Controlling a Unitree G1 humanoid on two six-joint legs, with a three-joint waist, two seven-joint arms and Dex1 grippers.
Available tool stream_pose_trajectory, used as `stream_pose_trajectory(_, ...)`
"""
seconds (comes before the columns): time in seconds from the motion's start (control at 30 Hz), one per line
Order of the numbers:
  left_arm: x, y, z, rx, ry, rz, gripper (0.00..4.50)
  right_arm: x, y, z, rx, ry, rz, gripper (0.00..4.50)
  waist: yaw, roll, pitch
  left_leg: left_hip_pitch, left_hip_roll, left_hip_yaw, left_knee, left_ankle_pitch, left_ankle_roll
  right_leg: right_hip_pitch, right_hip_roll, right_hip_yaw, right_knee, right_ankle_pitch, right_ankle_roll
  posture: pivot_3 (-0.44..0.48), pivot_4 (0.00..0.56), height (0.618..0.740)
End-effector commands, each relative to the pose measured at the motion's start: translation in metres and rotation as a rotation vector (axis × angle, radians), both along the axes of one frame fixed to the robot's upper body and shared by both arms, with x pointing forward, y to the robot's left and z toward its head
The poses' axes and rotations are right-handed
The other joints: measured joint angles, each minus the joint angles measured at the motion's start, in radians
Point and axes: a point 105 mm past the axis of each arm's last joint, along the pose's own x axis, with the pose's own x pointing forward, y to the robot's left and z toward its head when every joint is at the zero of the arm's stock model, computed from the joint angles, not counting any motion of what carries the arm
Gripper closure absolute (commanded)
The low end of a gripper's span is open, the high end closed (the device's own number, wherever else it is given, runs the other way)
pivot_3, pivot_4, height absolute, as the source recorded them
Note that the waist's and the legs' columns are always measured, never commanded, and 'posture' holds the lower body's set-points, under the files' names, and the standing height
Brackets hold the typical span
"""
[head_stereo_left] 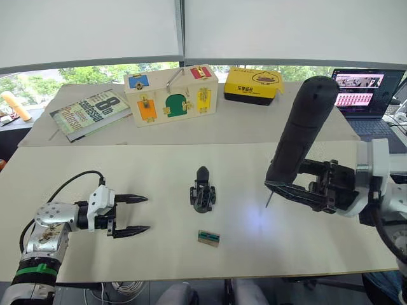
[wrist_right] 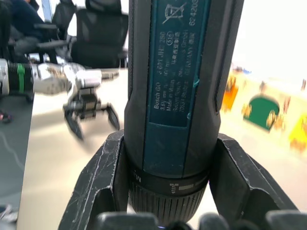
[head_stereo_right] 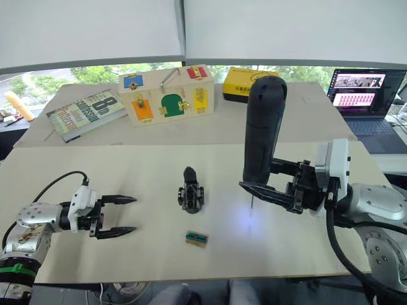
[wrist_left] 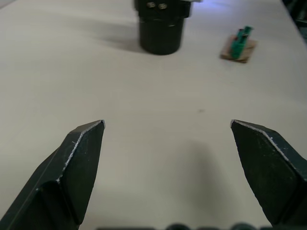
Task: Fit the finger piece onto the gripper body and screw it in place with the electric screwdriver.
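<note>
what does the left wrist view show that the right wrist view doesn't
Left wrist view: the gripper body standing on the table, the small green block beside it, and the left gripper open with nothing in it. Right wrist view: the right gripper shut on the electric screwdriver, with office chairs behind. Both show the left gripper and the table.

- electric screwdriver (head_stereo_right: 264, 127): matt dark plastic body, glossy label, thin metal bit
- gripper body (head_stereo_left: 203, 192): matt black plastic w/ metal screws
- table (head_stereo_left: 159, 171): smooth matt pale top
- box (head_stereo_left: 170, 95): light wood
</note>
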Motion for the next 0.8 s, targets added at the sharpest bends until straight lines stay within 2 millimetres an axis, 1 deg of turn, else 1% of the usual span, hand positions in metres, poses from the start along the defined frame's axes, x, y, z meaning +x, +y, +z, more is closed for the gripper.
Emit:
stream_pose_trajectory(0.03, -0.008, -0.025, 0.005, -0.022, -0.015, -0.093, 0.06, -0.018, 0.029, 0.016, 0.050, -0.099, 0.129, 2.59, 0.002, 0.000, 0.001, 0.000, 0.000, 0.000, 0.000, 0.000, 0.000, 0.000, 0.000, 0.000, 0.000, 0.000, 0.000, 0.000, 0.150, 0.740)
stream_pose_trajectory(0.1, -0.008, -0.044, 0.004, -0.048, -0.003, -0.115, 0.06, -0.026, 0.048, 0.013, 0.076, -0.095, 0.213, 2.59, 0.003, 0.000, 0.001, 0.000, 0.000, 0.000, 0.000, 0.000, 0.000, 0.000, 0.000, 0.000, 0.000, 0.000, 0.000, 0.000, 0.150, 0.740)
stream_pose_trajectory(0.17, -0.007, -0.060, 0.002, -0.051, -0.007, -0.143, 0.06, -0.029, 0.060, 0.008, 0.108, -0.059, 0.270, 2.59, 0.004, 0.000, 0.001, 0.000, 0.000, 0.000, 0.000, 0.000, 0.000, 0.000, 0.000, 0.000, 0.000, 0.000, 0.000, 0.000, 0.150, 0.740)
stream_pose_trajectory(0.43, -0.009, -0.104, -0.012, -0.055, -0.028, -0.191, 0.06, -0.016, 0.082, -0.016, 0.117, -0.061, 0.324, 2.59, 0.003, -0.001, 0.002, 0.000, -0.002, 0.000, 0.001, 0.000, 0.000, 0.000, 0.000, -0.001, 0.000, 0.000, 0.001, 0.000, 0.150, 0.740)
stream_pose_trajectory(0.6, -0.011, -0.121, -0.019, -0.060, -0.013, -0.203, 0.06, -0.012, 0.088, -0.030, 0.067, -0.081, 0.357, 2.59, 0.003, -0.001, 0.002, 0.001, -0.002, 0.000, 0.002, 0.000, 0.000, 0.000, 0.000, -0.001, 0.000, 0.000, 0.000, 0.000, 0.150, 0.740)
stream_pose_trajectory(0.8, -0.013, -0.125, -0.030, -0.033, 0.007, -0.213, 0.06, -0.010, 0.090, -0.035, 0.058, -0.082, 0.379, 2.59, 0.003, -0.001, 0.002, 0.001, -0.001, 0.000, 0.002, 0.001, 0.000, 0.000, 0.000, -0.001, 0.001, 0.000, 0.000, 0.000, 0.150, 0.740)
